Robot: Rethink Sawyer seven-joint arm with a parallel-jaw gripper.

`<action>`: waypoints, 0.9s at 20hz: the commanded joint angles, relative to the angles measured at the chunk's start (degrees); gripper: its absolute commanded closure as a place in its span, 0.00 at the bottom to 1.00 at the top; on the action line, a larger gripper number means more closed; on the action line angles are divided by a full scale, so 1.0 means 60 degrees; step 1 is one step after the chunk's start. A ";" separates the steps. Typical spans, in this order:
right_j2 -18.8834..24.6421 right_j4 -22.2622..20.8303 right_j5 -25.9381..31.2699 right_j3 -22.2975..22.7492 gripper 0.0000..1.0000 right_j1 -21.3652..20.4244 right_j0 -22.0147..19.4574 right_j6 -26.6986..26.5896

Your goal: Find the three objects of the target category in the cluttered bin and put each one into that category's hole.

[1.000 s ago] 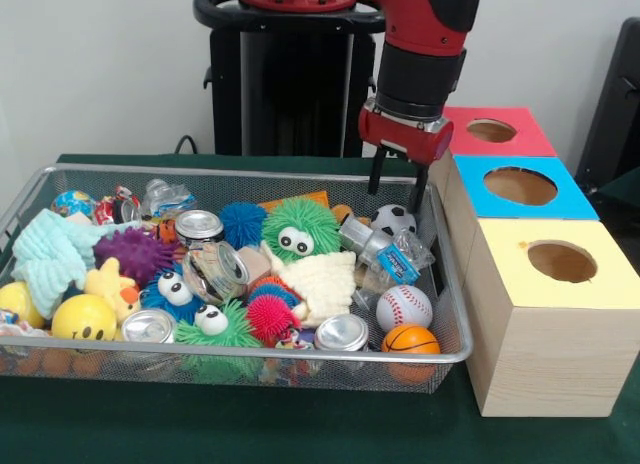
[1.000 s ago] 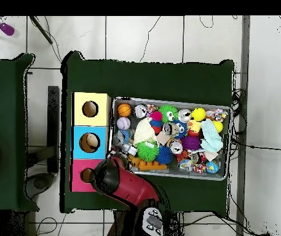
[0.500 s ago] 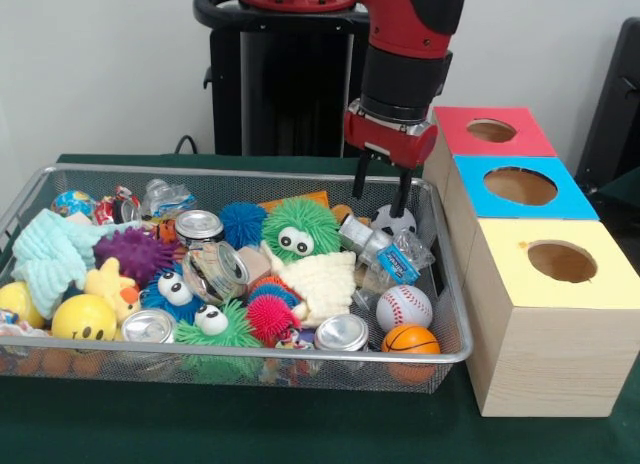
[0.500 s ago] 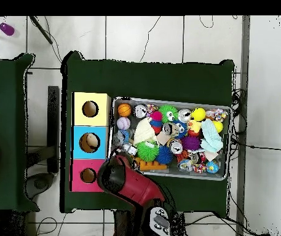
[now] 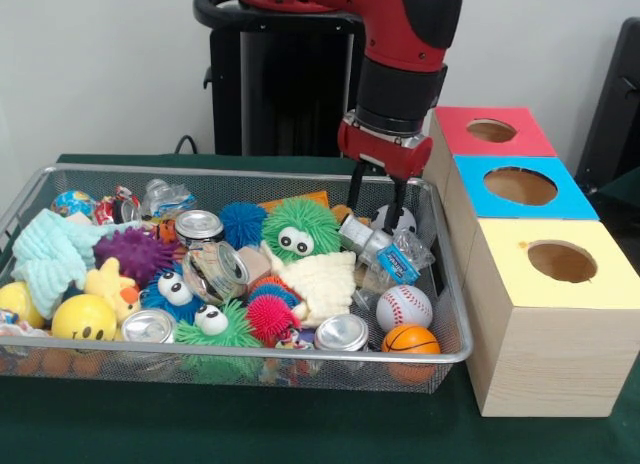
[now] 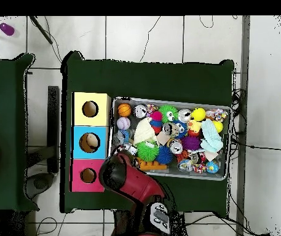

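Your wire-mesh metal bin [image 5: 60, 179] holds fuzzy, spiky and smooth toys. The black-and-white soccer ball [image 5: 408, 221] lies at its 2 o'clock corner, directly beneath your pincer [image 5: 373, 198], whose dark fingers [image 5: 354, 190] hang spread and empty.

soccer ball [image 5: 405, 220] half behind tool [image 5: 374, 194], arm [image 5: 400, 24] cropped above

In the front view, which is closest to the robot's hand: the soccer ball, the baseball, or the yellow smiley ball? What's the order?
From the hand, open above the bin's back right corner:
1. Soccer ball, directly under the hand.
2. Baseball, toward the bin's front right.
3. Yellow smiley ball, far off at the front left.
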 commanded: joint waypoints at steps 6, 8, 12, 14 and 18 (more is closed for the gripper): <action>-0.0214 0.0778 0.0009 -0.1765 0.00 0.0743 0.0540 0.1836; -0.0404 0.0930 0.0296 -0.2056 0.00 0.0883 0.0702 0.1815; -0.0613 0.1127 0.0757 -0.2532 0.00 0.1154 0.0869 0.1764; -0.0606 0.1185 0.0793 -0.2584 0.00 0.1259 0.0877 0.1793; 0.0132 0.0737 0.0021 -0.1905 0.00 0.0922 0.0330 0.1888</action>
